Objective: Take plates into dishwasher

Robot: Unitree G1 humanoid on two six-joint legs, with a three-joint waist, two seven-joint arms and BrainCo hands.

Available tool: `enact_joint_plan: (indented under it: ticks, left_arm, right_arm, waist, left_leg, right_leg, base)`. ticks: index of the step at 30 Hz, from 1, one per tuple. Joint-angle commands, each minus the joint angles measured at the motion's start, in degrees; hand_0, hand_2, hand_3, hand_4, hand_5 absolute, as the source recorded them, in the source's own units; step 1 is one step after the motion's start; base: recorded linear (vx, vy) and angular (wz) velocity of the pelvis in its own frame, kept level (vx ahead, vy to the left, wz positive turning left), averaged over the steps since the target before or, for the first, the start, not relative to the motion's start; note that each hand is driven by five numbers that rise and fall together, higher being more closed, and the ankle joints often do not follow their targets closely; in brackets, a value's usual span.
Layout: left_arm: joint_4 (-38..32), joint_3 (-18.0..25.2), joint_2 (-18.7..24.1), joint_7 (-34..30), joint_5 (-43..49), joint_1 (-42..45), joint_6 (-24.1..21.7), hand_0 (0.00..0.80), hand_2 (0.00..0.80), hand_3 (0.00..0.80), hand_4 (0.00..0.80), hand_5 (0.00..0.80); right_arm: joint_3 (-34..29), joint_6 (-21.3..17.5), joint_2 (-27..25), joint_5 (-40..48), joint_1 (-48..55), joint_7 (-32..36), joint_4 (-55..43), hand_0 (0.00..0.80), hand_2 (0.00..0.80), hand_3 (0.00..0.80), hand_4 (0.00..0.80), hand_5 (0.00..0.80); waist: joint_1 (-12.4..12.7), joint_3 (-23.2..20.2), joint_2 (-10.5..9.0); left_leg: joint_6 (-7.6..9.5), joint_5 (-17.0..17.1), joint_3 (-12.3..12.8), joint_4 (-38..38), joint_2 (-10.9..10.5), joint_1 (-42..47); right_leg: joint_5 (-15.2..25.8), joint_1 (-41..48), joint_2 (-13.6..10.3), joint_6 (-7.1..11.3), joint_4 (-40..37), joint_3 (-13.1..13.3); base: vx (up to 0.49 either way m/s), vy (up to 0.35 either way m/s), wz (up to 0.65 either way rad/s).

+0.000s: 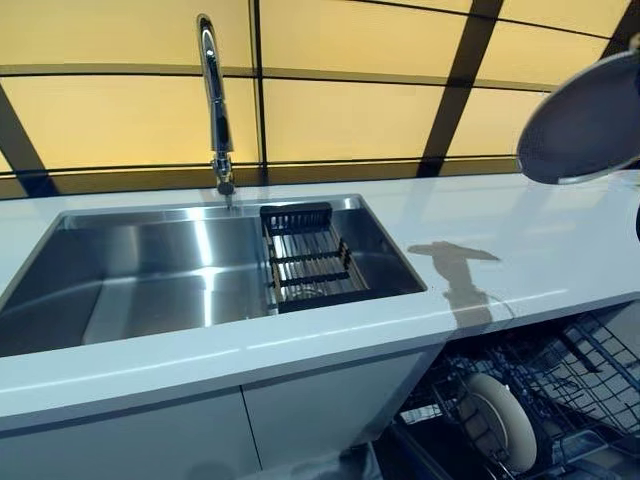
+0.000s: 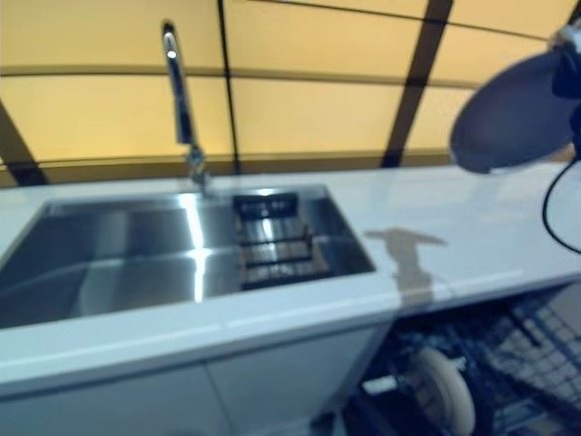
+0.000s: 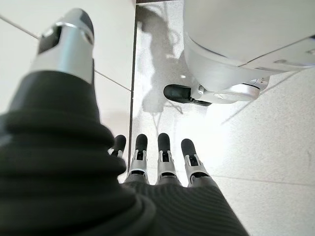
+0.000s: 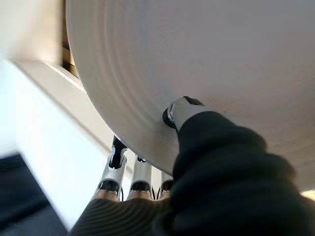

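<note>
My right hand (image 4: 216,162) is shut on a white plate (image 1: 585,120), thumb on its face and fingers (image 4: 140,179) behind its rim. It holds the plate tilted in the air above the right end of the white countertop (image 1: 540,250). Below, at the lower right, the dishwasher's lower rack (image 1: 570,370) is pulled out, with one white plate (image 1: 497,420) standing upright in it. My left hand (image 3: 147,167) is open and empty, hanging down over the tiled floor, and is seen only in its wrist view.
A steel sink (image 1: 150,270) with a tall faucet (image 1: 213,100) is set in the countertop at the left. A black drain rack (image 1: 305,255) sits at the sink's right end. White cabinet doors (image 1: 200,430) stand below the counter.
</note>
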Motion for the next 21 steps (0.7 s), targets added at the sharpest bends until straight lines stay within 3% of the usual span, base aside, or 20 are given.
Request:
enact_joint_plan:
  ticks: [1,6,10,14,21]
  left_arm:
    - [2.98,-0.15,1.58,-0.54,3.54,-0.54,0.33,0.0,0.0,0.0,0.0,0.0]
    - [3.3,0.06,1.8,-0.94,3.96,-0.77,0.56,0.0,0.0,0.0,0.0,0.0]
    - [3.76,0.0,1.78,-1.23,4.98,-1.1,0.47,0.0,0.0,0.0,0.0,0.0]
    - [3.9,-0.15,2.0,-1.91,5.98,-1.19,0.44,0.0,0.0,0.0,0.0,0.0]
    - [4.6,-0.36,1.47,-2.45,7.33,-1.45,-0.48,0.0,0.0,0.0,0.0,0.0]
  right_arm:
    - [-3.28,3.53,-4.5,1.59,1.91,-1.17,4.59,0.8,0.8,0.8,0.8,0.8]
    - [-13.06,5.71,-5.7,5.2,13.23,-1.98,7.92,0.8,0.8,0.8,0.8,0.8]
    - [-27.12,7.55,-3.8,10.06,27.44,-3.03,14.82,0.8,0.8,0.8,0.8,0.8]
    - [-36.87,10.87,-0.17,17.87,35.85,-2.24,16.75,0.8,0.8,0.8,0.8,0.8]
    - [-44.12,12.39,6.81,26.16,41.8,0.05,18.82,0.8,0.8,0.8,0.8,0.8]
  waist:
    - [0.02,-1.06,-1.57]
    - [-1.18,-0.97,-1.24]
    - [-2.39,-0.58,-0.68]
    - [-2.81,-0.14,-0.38]
    - [-2.97,0.42,-0.03]
  left_leg:
    - [-3.16,-6.99,1.06,-0.11,1.51,6.46]
    - [-3.06,-7.22,2.06,-0.11,1.67,6.96]
    - [-2.96,-7.46,3.02,-0.11,1.92,7.49]
    - [-2.93,-7.55,3.6,-0.11,2.09,7.95]
    - [-2.86,-7.86,4.34,-0.11,2.39,8.5]
  right_leg:
    - [6.51,-2.61,-2.8,6.77,-0.24,1.11]
    - [6.64,-2.52,-2.66,6.74,-0.24,1.87]
    - [6.84,-2.49,-2.53,6.75,-0.24,2.62]
    - [7.07,-2.48,-2.47,6.67,-0.24,3.15]
    - [7.2,-2.44,-2.41,6.42,-0.24,3.46]
  base:
    - [0.021,-0.002,-0.15]
    - [0.023,-0.005,-0.17]
    - [0.01,-0.011,-0.15]
    - [0.013,-0.007,-0.09]
    - [0.015,-0.011,-0.21]
